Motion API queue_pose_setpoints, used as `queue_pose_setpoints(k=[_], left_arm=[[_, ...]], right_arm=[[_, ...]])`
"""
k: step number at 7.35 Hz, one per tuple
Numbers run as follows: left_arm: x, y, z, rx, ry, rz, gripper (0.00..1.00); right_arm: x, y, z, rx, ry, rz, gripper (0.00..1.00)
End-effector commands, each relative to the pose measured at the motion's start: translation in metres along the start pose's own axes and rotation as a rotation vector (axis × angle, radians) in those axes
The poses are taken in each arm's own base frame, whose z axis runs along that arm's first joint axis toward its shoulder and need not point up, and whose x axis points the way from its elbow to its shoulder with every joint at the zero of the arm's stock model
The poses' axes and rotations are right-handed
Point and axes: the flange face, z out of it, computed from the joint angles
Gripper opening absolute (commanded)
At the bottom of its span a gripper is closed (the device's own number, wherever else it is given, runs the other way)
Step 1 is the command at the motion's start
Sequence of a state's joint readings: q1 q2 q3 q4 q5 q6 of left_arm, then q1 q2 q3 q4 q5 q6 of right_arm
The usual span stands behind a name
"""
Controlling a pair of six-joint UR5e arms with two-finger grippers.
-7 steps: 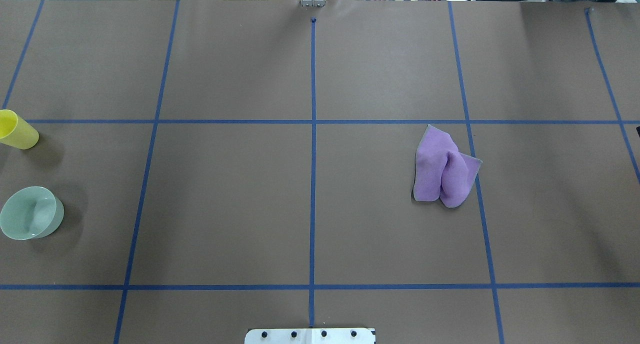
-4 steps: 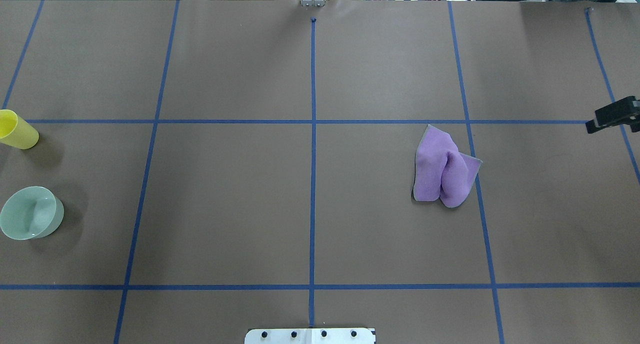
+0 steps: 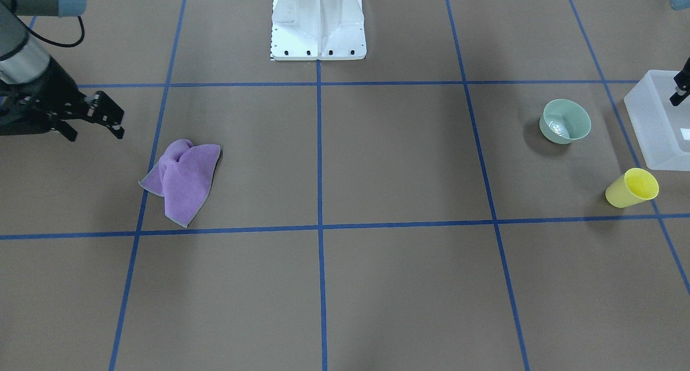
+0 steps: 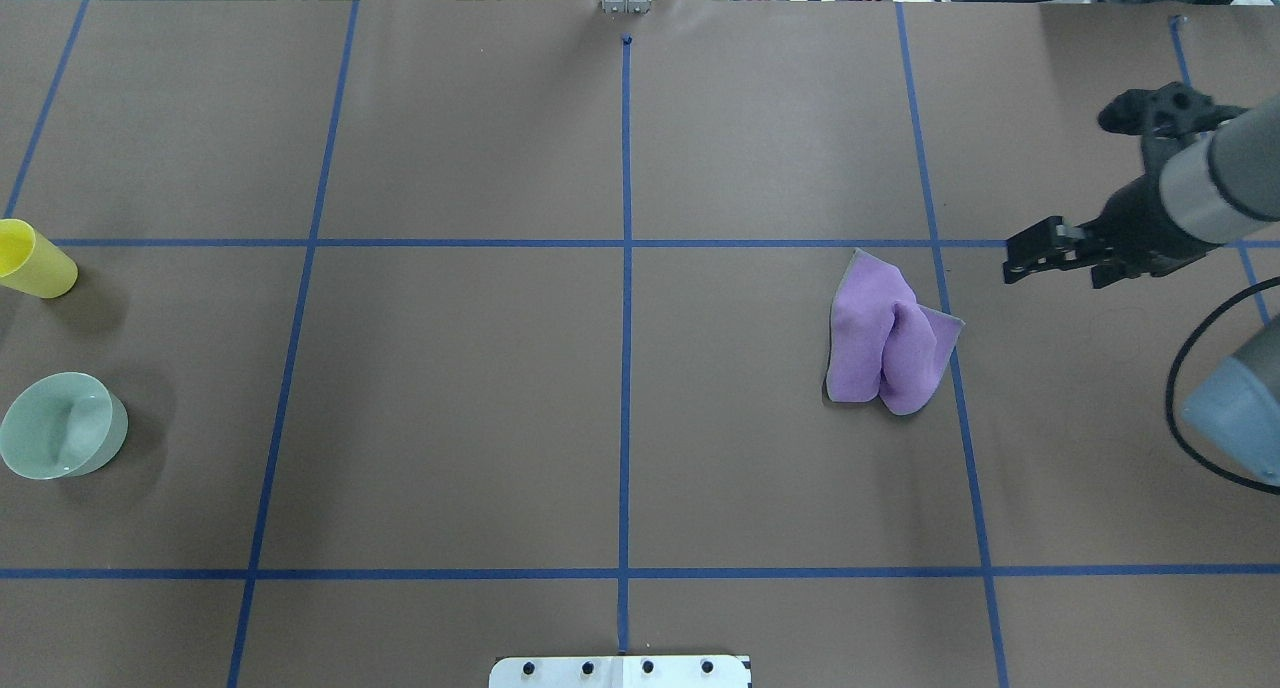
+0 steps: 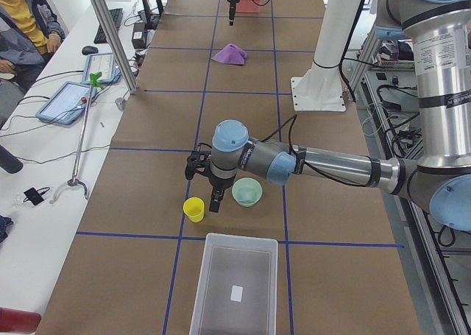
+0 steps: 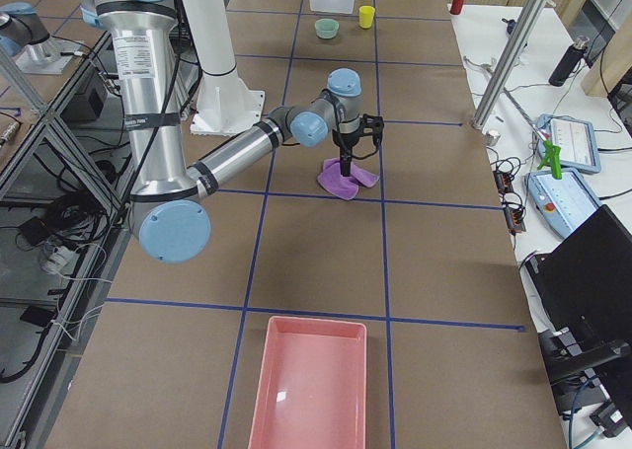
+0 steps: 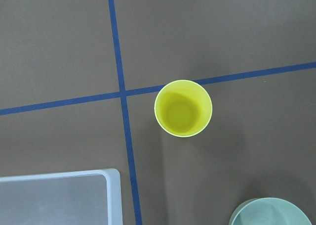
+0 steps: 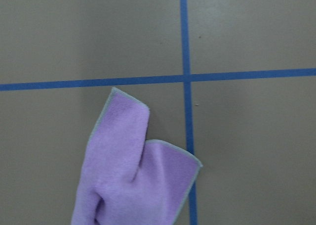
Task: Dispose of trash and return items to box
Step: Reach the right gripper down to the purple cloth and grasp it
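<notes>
Cup (image 3: 632, 187), bowl (image 3: 565, 121) and cloth (image 3: 182, 179) sit on my table (image 3: 377, 160), box (image 3: 655, 128) unfilled; right tool (image 3: 92, 129) spread at left edge, left tool (image 3: 680, 88) I cannot tell.

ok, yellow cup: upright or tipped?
Upright. The left wrist view looks straight down into the yellow cup: round open rim up, inside empty.

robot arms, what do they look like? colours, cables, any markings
Both are round silver-grey metal tubes with pale blue caps on the joints, as seen on the left arm and the right arm. The left claw and the right claw are black, as are the wrists. A thin black cable loops beside the right arm. Faint markings can be made out on the tubes.
</notes>
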State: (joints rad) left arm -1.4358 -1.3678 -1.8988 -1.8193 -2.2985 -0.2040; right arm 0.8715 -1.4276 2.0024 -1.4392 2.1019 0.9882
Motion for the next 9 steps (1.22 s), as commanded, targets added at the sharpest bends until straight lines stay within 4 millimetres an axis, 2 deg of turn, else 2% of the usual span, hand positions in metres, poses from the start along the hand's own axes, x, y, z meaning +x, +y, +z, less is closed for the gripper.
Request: queue_pose_setpoints(k=[1, 2, 3, 4, 5, 7, 8, 9], left_arm=[[-0.001, -0.001, 0.001, -0.001, -0.002, 0.000, 0.98], [-0.002, 0.000, 0.002, -0.003, -0.003, -0.002, 0.98], [-0.003, 0.000, 0.002, -0.003, -0.005, -0.004, 0.98], [-0.004, 0.001, 0.002, -0.004, -0.005, -0.007, 0.98], [-0.004, 0.001, 0.002, -0.004, -0.007, -0.005, 0.98], [-0.005, 0.002, 0.003, -0.006, -0.010, -0.006, 0.98], [-0.005, 0.002, 0.003, -0.006, -0.010, -0.009, 0.98], [-0.007, 0.001, 0.008, -0.013, -0.009, -0.043, 0.98]], right_arm=[[-0.062, 0.020, 0.066, 0.013, -0.029, 0.016, 1.00], [-0.056, 0.018, 0.098, 0.037, -0.043, -0.001, 1.00], [-0.053, 0.017, 0.112, 0.036, -0.045, -0.004, 0.92], [-0.052, 0.016, 0.106, 0.034, -0.051, -0.001, 0.01], [-0.051, 0.017, 0.107, 0.021, -0.048, -0.004, 0.00], [-0.035, -0.004, 0.083, -0.020, -0.090, 0.043, 0.00], [-0.018, -0.025, 0.060, -0.028, -0.103, 0.088, 0.00], [0.005, -0.042, 0.010, -0.022, -0.134, 0.130, 0.00]])
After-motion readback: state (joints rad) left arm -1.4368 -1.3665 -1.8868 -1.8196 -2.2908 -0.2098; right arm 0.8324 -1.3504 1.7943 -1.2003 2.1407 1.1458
